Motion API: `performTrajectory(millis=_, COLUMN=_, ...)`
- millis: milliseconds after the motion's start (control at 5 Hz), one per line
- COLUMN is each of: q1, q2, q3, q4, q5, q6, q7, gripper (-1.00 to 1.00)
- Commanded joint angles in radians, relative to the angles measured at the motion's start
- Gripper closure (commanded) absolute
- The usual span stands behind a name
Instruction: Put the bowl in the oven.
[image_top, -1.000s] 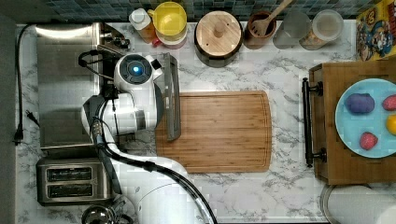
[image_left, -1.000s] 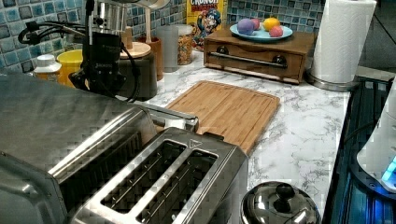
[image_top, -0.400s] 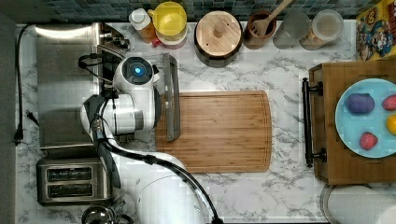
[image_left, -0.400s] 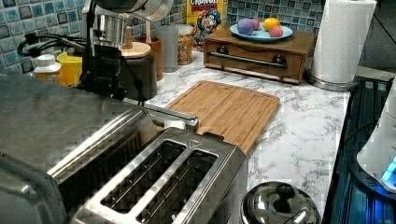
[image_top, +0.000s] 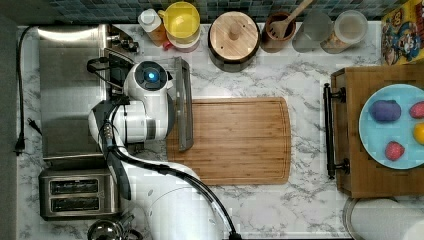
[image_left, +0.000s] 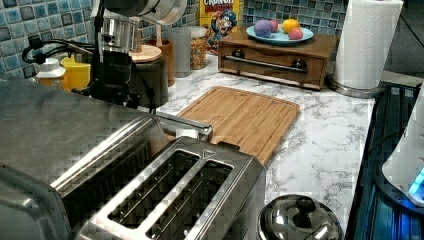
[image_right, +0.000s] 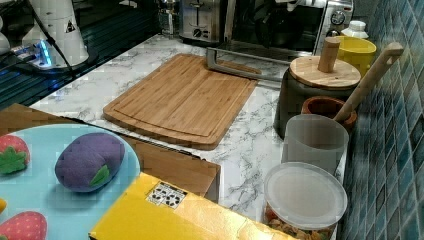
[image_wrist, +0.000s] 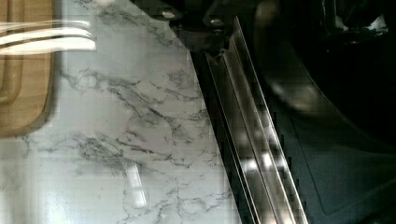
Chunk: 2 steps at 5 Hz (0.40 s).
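Note:
The stainless-steel oven (image_top: 70, 90) stands at the top view's left with its glass door dropped open. The door's bar handle (image_top: 183, 105) lies over the edge of the cutting board. In the left view my gripper (image_left: 114, 82) hangs over the open door, just past the oven (image_left: 60, 130) roof, and its lower end is hidden behind that roof. The wrist view has the door's steel edge (image_wrist: 252, 140) running beside marble counter. Beyond that edge a black curved form, part of the bowl (image_wrist: 308, 98), sits above the dark door glass. The oven (image_right: 280, 25) mouth looks dark in the right view.
A two-slot toaster (image_top: 77, 194) stands beside the oven, with a steel lidded pot (image_left: 300, 220) near it. A bamboo cutting board (image_top: 235, 140) covers mid-counter. A wooden-lidded jar (image_top: 233, 36) and a yellow container (image_top: 182, 20) line the back wall. A wooden stand with a blue plate (image_top: 395, 125) is at the top view's right.
The arm has shifted only slightly. In the left view the gripper has sunk a little toward the open oven door.

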Motion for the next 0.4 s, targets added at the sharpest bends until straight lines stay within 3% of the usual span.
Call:
performTrajectory(millis=200, q1=-0.106, q2=-0.175, q3=0.067, q4=-0.075, q5=0.215, q6=0.090, q7=-0.074, gripper=0.00)
performTrajectory(millis=400, q1=-0.150, q2=-0.210, q3=0.080, q4=-0.110, q5=0.287, q6=0.097, q7=-0.098, gripper=0.00)
